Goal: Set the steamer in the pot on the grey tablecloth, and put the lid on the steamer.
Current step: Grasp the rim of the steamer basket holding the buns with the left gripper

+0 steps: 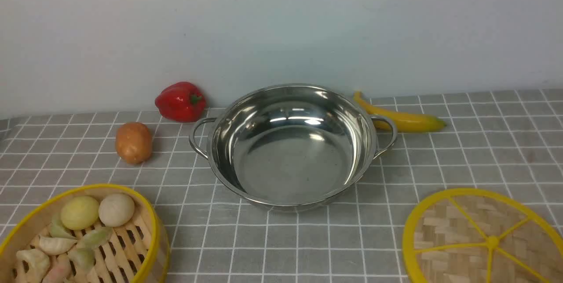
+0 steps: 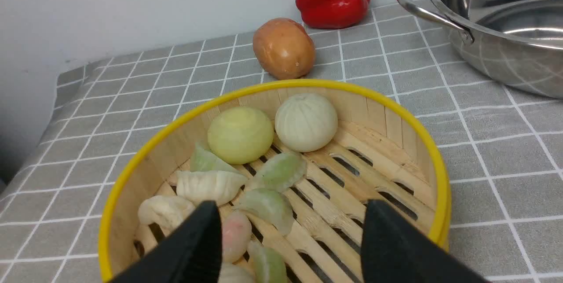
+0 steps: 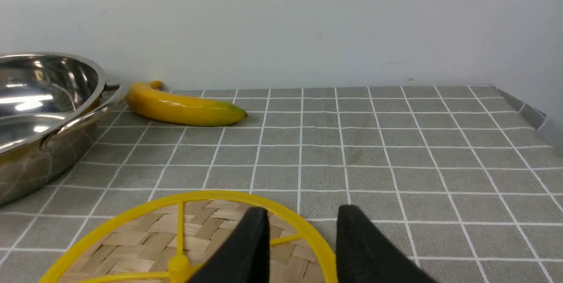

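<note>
The shiny steel pot [image 1: 292,159] stands empty mid-table on the grey tablecloth [image 1: 308,248]. The yellow-rimmed bamboo steamer [image 1: 125,250] sits at the near left, holding two buns and several dumplings. The flat woven lid [image 1: 466,234] lies at the near right. Neither gripper shows in the front view. In the left wrist view my left gripper [image 2: 290,215] is open, hovering over the steamer [image 2: 387,124], with the pot [image 2: 506,23] beyond. In the right wrist view my right gripper [image 3: 301,217] is open above the lid's [image 3: 145,239] rim, one finger over the lid, one over cloth.
A red bell pepper [image 1: 181,101] and a brown potato [image 1: 133,142] lie to the left of the pot. A yellow banana [image 1: 402,118] lies behind its right handle. A pale wall closes the back. The cloth's edge drops off at the far right [image 3: 528,113].
</note>
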Controlling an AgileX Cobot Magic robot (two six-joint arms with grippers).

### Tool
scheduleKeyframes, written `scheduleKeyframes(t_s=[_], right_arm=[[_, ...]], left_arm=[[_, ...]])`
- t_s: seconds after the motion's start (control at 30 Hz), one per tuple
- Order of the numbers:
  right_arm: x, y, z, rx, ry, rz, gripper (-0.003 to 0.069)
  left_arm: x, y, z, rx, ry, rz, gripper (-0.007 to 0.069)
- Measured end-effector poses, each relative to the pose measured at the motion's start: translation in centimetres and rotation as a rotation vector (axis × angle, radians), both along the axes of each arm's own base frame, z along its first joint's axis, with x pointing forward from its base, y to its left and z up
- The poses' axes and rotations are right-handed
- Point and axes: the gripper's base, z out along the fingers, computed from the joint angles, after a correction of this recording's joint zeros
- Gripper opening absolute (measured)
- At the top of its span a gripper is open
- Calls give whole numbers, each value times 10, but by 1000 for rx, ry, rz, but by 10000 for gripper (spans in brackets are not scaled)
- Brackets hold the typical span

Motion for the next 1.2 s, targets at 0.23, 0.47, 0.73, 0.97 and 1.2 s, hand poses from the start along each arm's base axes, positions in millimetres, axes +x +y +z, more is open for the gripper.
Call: scheduleKeyframes(t_s=[0.23, 0.47, 0.73, 0.97, 1.2], right_arm=[[0, 0, 0, 0, 0, 0, 242], [0, 0, 0, 0, 0, 0, 242], [0, 0, 0, 0, 0, 0, 242], [0, 0, 0, 0, 0, 0, 242], [0, 0, 0, 0, 0, 0, 242]], left_arm=[[0, 0, 0, 0, 0, 0, 400], [0, 0, 0, 0, 0, 0, 400], [0, 0, 0, 0, 0, 0, 400], [0, 0, 0, 0, 0, 0, 400], [1, 0, 6, -34, -67, 14, 400]])
